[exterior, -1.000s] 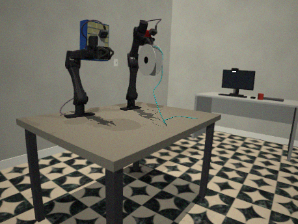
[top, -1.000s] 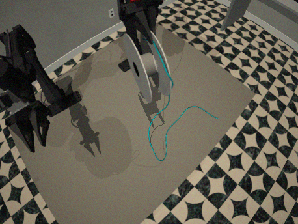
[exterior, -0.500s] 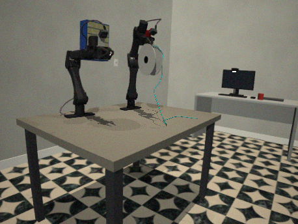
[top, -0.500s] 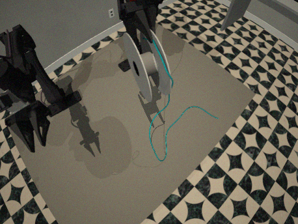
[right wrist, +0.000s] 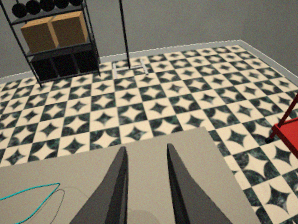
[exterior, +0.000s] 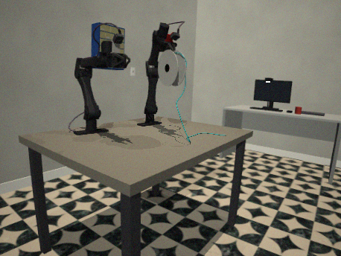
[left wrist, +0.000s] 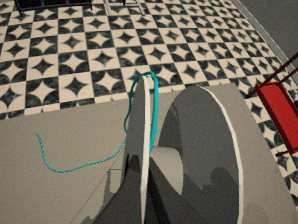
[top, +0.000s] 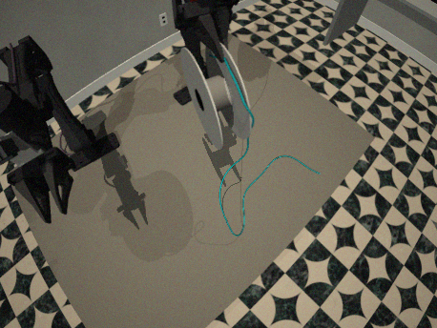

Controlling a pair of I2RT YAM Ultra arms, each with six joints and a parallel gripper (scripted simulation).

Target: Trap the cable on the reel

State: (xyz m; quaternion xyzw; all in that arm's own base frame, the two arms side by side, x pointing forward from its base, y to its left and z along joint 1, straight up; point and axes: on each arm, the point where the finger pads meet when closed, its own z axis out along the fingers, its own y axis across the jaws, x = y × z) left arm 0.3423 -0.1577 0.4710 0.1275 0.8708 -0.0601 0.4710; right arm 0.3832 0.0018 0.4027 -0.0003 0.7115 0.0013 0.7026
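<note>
My left gripper (top: 216, 53) (exterior: 166, 42) (left wrist: 140, 162) is shut on the rim of a grey reel (top: 204, 107) (exterior: 170, 69) (left wrist: 200, 156) and holds it upright, high above the table (top: 143, 267) (exterior: 149, 164). A teal cable (top: 281, 157) (exterior: 180, 97) (left wrist: 67, 165) (right wrist: 27, 197) runs over the gripped flange under a finger. It hangs down to the table, where its free end lies in loops. My right gripper (top: 54, 212) (exterior: 124, 59) (right wrist: 146, 149) is open and empty. It is raised off to the side, well apart from the reel and cable.
A second desk (exterior: 279, 113) with a monitor (exterior: 272, 91) and a red cup (exterior: 298, 110) stands across the room. A shelf rack (right wrist: 53, 23) stands by the far wall. A red frame (left wrist: 280, 106) stands on the floor beside the table.
</note>
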